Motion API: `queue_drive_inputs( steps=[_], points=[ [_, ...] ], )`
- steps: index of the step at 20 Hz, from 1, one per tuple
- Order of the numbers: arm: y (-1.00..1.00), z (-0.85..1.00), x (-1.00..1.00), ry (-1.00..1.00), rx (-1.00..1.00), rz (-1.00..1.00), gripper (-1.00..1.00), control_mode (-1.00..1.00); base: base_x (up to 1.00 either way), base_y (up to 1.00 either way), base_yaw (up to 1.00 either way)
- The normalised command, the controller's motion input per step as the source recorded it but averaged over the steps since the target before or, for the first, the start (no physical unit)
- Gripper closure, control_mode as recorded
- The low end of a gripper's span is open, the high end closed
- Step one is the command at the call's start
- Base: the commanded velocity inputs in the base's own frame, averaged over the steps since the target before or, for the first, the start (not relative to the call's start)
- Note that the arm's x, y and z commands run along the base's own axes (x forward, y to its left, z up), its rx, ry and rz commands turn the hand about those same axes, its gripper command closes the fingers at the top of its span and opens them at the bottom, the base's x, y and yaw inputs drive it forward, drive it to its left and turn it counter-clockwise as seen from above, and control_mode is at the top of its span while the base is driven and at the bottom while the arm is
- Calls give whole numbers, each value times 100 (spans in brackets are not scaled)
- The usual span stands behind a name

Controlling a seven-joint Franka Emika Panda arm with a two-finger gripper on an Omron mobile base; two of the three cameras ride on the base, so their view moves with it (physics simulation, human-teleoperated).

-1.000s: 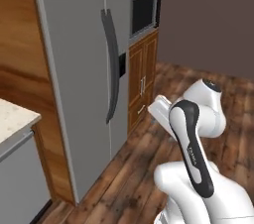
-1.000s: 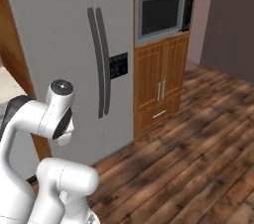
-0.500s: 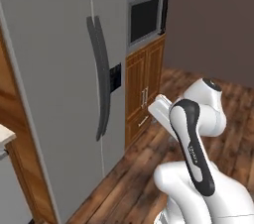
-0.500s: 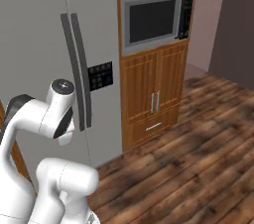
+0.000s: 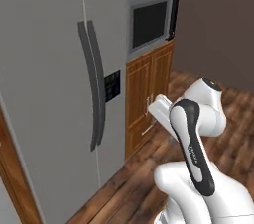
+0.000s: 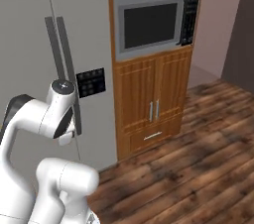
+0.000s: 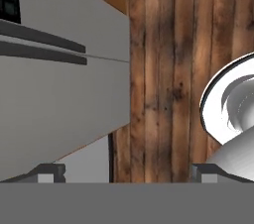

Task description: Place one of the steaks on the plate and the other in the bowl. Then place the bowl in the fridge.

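Since the earlier frames the base has driven on: both base views have swung so that the fridge (image 5: 59,84) stands closer and squarer, and the worktop corner has left the left base view (a camera shift, not a move of the things).

1. Location. The fridge is directly ahead, both doors shut, its 2 dark bar handles (image 5: 93,84) side by side at the door seam. Just beside it stands the wood cabinet with the built-in microwave (image 6: 151,22).
2. Tool state. The tool (image 7: 126,173) has its 2 fingertips spread wide and carries nothing; it looks down at the wood floor (image 7: 168,69) near the fridge base.
3. Handling, judged. The fridge door is heavy, rigid and hinged; grip 1 bar handle at mid-height, across its narrow width. The smooth bar may slip.
4. Markings. The black control panel (image 6: 91,82) shows small marks, too blurred to read. No brand is visible on the fridge.
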Motion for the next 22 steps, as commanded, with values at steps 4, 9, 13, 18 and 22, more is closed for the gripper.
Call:
queue_drive_inputs(
  steps=[4,9,13,18,22],
  points=[
    [0,0,0,0,0,0,-100,100,46,-33,26],
    [0,0,0,0,0,0,-100,100,43,-48,24],
    [0,0,0,0,0,0,-100,100,56,-68,22],
    [0,0,0,0,0,0,-100,100,57,-32,32],
    [0,0,0,0,0,0,-100,100,46,0,44]
  ],
)
